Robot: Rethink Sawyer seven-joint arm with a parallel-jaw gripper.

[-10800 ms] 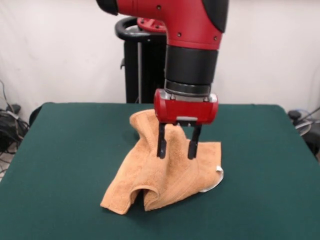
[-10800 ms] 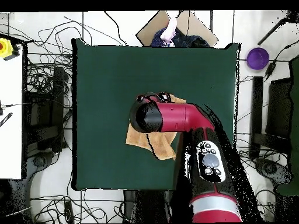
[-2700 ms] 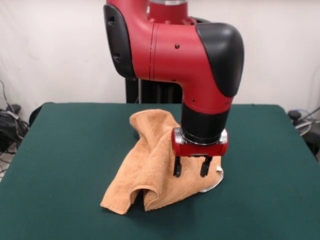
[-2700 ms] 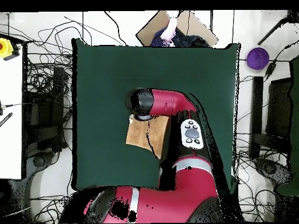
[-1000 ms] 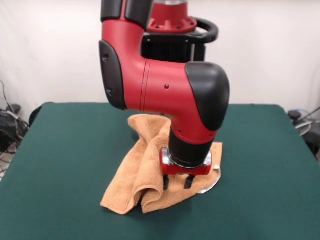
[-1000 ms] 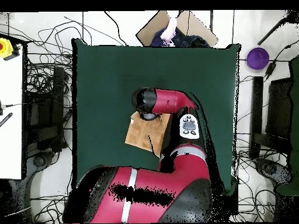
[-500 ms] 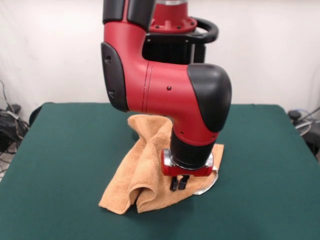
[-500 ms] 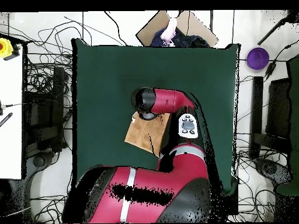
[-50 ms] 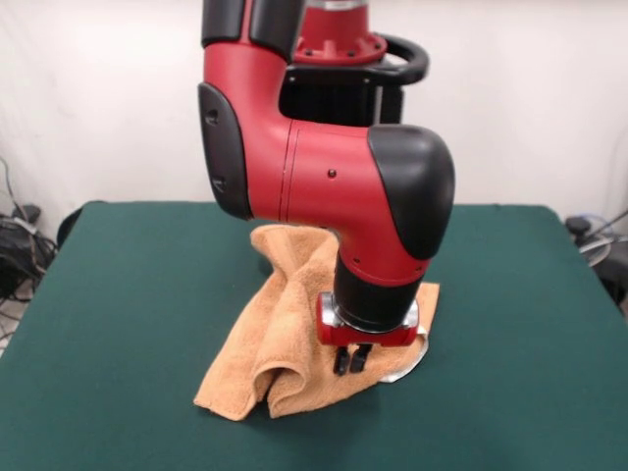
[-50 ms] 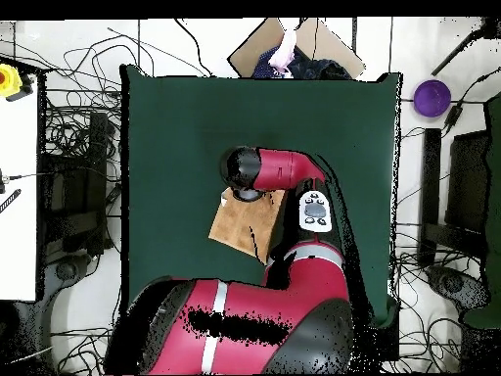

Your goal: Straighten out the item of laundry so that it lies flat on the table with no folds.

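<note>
The hand [image 9: 351, 360] is down on the towel [image 9: 285, 339], its two black fingers [image 9: 341, 361] drawn close together and pinching a ridge of the cloth near the towel's right side in the front view. Directly above the hand, the red and black arm [image 9: 334, 186] covers the towel's middle. The towel lies crumpled near the middle of the green desk [image 9: 128, 324], bunched into upright folds, with one fold curling open at its near edge and a rumpled peak at its far end. A small white tag [image 9: 400, 371] pokes out at the towel's edge just right of the hand. From overhead, the arm [image 10: 279, 171] hides part of the towel [image 10: 240, 227].
</note>
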